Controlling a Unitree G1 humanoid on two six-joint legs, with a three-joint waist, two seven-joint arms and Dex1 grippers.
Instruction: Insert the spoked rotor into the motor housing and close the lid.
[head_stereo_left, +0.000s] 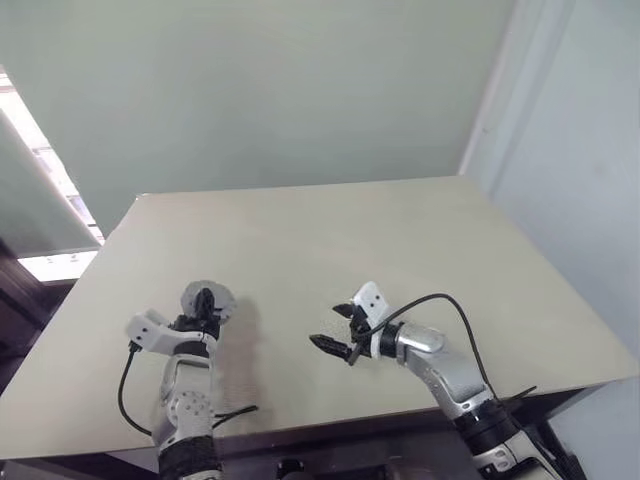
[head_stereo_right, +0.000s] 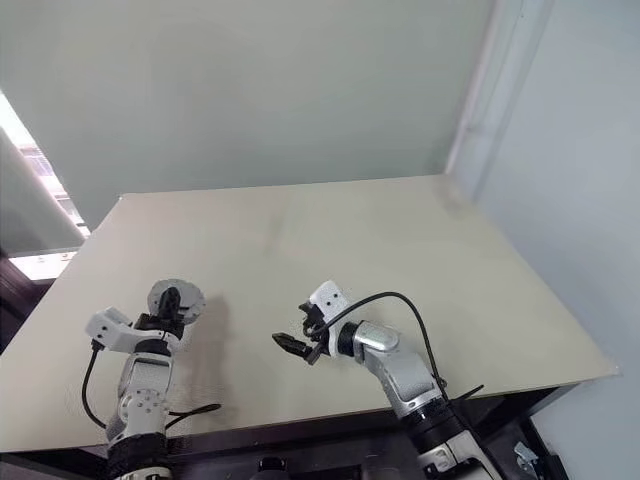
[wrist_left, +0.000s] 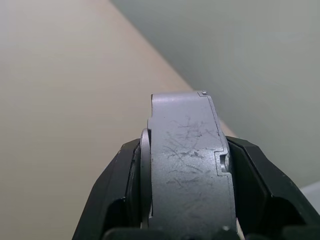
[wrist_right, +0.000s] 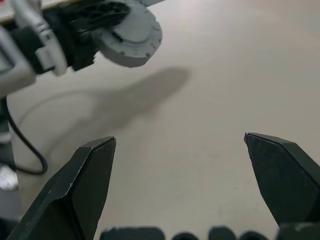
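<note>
My left gripper is shut on a thick grey round disc, held on edge a little above the table at the near left. Its speckled grey face reads as the lid, with a notched rim. In the left wrist view the disc's scratched grey edge sits between the two black fingers. The motor housing's copper windings and the spoked rotor are hidden. My right gripper stands open near the table's front middle, pointing left toward the disc, with nothing between its fingers.
The pale wooden table stretches away to a plain wall. Its front edge runs just below both arms and its right edge slants along the right side. A black cable loops over the right wrist.
</note>
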